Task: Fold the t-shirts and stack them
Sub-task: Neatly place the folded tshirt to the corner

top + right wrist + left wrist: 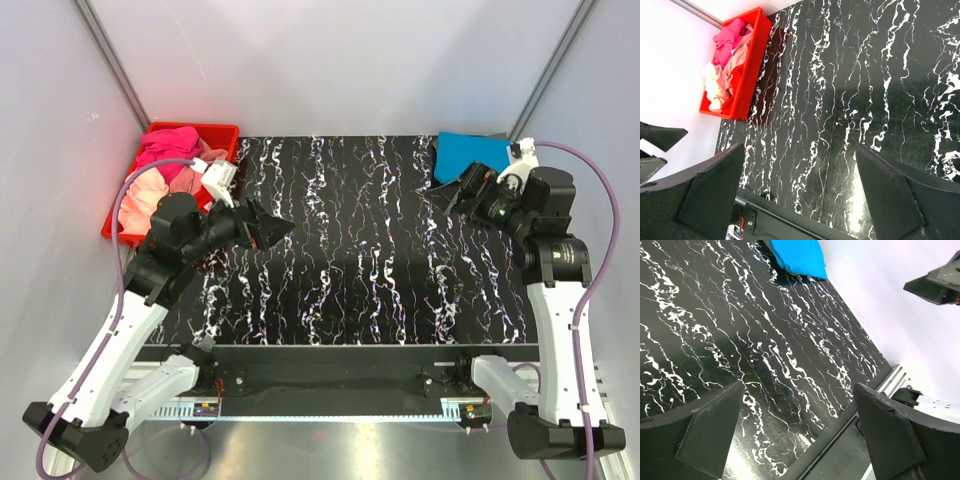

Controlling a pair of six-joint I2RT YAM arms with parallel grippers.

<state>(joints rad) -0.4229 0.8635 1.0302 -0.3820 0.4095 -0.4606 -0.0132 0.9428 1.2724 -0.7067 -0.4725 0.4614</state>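
Observation:
A folded bright blue t-shirt (468, 156) lies at the back right corner of the black marbled table (350, 250); it also shows in the left wrist view (799, 257). Hot pink (168, 148) and peach (148, 190) t-shirts lie crumpled in the red bin (222, 130) at the back left, also seen in the right wrist view (729, 37). My left gripper (272, 228) hovers open and empty right of the bin, over bare table (797, 395). My right gripper (466, 192) hovers open and empty just in front of the blue shirt (800, 152). No dark grey shirt is clearly visible.
White walls with metal corner posts (110, 60) close in the back and sides. The red bin (747, 75) stands against the left wall. A black rail (340, 365) with the arm bases runs along the near table edge.

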